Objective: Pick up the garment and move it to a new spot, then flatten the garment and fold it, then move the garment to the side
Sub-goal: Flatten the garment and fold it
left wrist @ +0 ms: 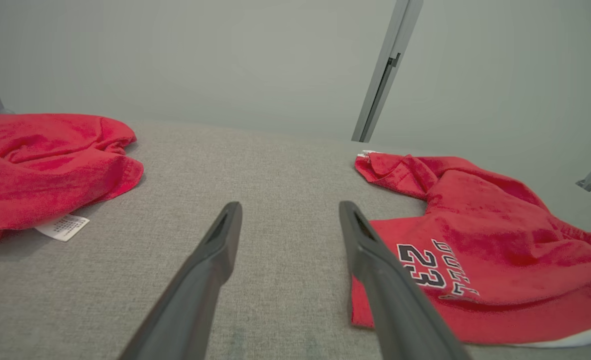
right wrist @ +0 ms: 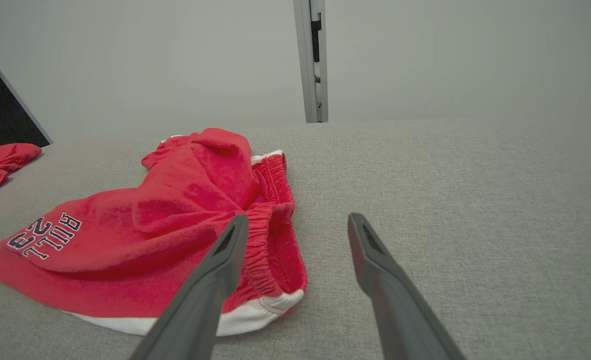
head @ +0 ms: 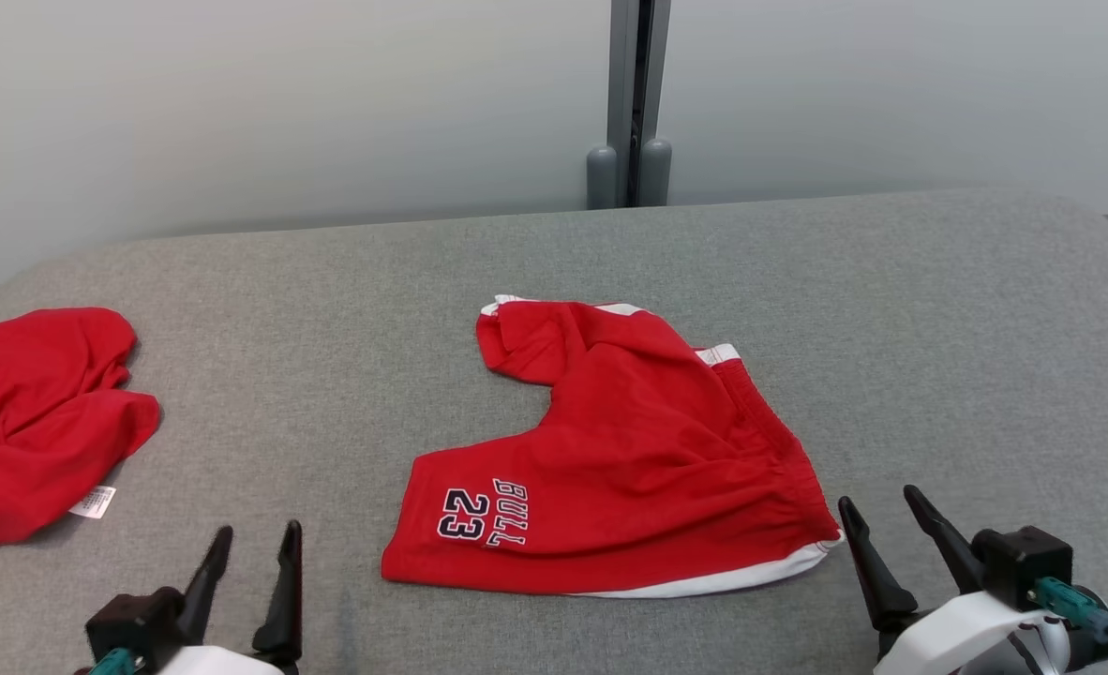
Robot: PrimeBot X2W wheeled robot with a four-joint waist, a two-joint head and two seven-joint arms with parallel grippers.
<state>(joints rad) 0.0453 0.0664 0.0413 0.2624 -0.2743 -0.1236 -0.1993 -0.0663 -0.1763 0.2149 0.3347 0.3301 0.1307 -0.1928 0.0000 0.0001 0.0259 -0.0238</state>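
Note:
The garment [head: 629,450] is a pair of red shorts with white trim and "BULL 23" lettering, lying rumpled in the middle of the grey surface, one leg folded up at the far side. It also shows as the shorts [left wrist: 475,250] and, with the elastic waistband toward the right, the shorts [right wrist: 175,225]. My left gripper [head: 259,544] hovers open at the lower left, short of the printed leg, nothing between its fingers [left wrist: 225,235]. My right gripper [head: 882,506] stands open just right of the waistband corner, its fingers [right wrist: 230,250] empty.
A second crumpled red garment [head: 38,422] with a white care label lies at the left edge of the grey padded surface [head: 938,328]. A pale wall with a grey vertical post [head: 631,103] rises behind the far edge.

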